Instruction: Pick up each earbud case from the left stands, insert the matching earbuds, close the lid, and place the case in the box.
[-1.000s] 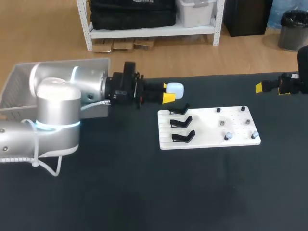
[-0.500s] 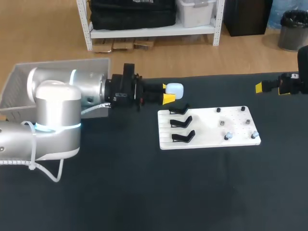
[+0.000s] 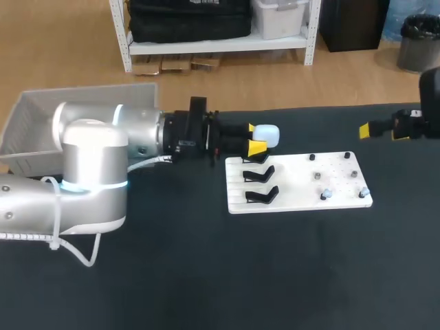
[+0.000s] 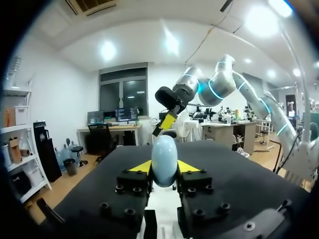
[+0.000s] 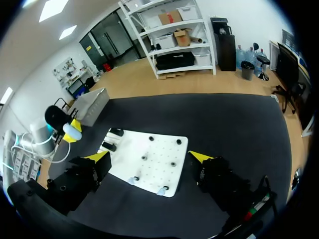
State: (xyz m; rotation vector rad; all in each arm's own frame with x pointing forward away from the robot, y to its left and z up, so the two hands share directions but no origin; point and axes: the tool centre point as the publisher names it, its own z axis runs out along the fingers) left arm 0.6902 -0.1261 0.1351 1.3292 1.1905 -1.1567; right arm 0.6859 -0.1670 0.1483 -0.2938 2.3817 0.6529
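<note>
The left gripper [image 3: 257, 139] points level across the tabletop [image 3: 206, 275], its yellow tips clamped on a pale blue earbud case [image 3: 267, 134]. The right gripper [image 3: 369, 128], tilted downward, is spread wide and holds nothing. The white stand board [image 5: 149, 164] lies ahead of it.

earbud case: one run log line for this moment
left gripper: shut on earbud case, held aloft near the stands | right gripper: open, empty | stands: all empty
</note>
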